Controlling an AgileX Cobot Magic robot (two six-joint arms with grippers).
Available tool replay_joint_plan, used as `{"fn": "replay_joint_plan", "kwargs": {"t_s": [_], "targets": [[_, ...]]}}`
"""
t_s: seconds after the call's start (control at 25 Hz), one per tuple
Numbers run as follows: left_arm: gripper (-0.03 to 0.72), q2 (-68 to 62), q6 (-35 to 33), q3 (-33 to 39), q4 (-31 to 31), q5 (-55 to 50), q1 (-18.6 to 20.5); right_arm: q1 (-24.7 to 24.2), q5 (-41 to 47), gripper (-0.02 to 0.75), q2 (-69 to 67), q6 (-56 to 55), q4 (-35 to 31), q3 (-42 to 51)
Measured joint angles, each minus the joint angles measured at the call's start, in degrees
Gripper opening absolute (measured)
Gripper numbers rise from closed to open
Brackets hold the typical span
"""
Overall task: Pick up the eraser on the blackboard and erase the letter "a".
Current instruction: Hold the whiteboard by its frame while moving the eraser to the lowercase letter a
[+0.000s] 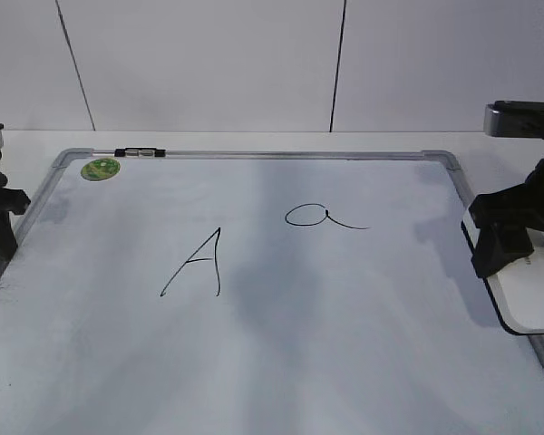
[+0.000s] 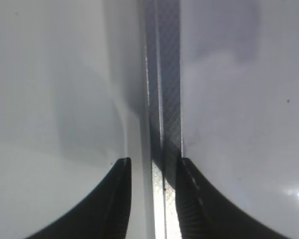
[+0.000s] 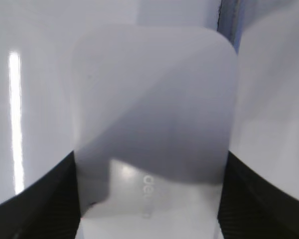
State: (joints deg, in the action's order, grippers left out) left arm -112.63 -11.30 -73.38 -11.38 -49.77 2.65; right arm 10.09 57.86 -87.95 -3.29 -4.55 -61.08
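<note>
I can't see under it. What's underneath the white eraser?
The eraser lies over the blackboard's right frame edge, between the right end effector's fingers. Its dark underside shows only as a thin rim; whatever it covers is hidden.

We see a robotics laboratory bench: a plain white tabletop (image 1: 254,140) against bare white wall panels (image 1: 199,63) with dark seams, a dry-erase blackboard (image 1: 272,344) laid flat as a test surface, and black robot arms at both edges.
</note>
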Motion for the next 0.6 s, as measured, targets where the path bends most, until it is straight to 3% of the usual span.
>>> {"fn": "replay_joint_plan", "kwargs": {"t_s": [0.2,0.6], "targets": [[0.223,-0.23,-0.09,-0.1,-0.21,0.14,0.0,0.0,-0.32,0.568,0.0,0.0,0.0,0.0],[0.062,-0.6,-0.09,-0.33,-0.74,0.14,0.0,0.0,-0.65,0.568,0.0,0.0,0.0,0.0]]}}
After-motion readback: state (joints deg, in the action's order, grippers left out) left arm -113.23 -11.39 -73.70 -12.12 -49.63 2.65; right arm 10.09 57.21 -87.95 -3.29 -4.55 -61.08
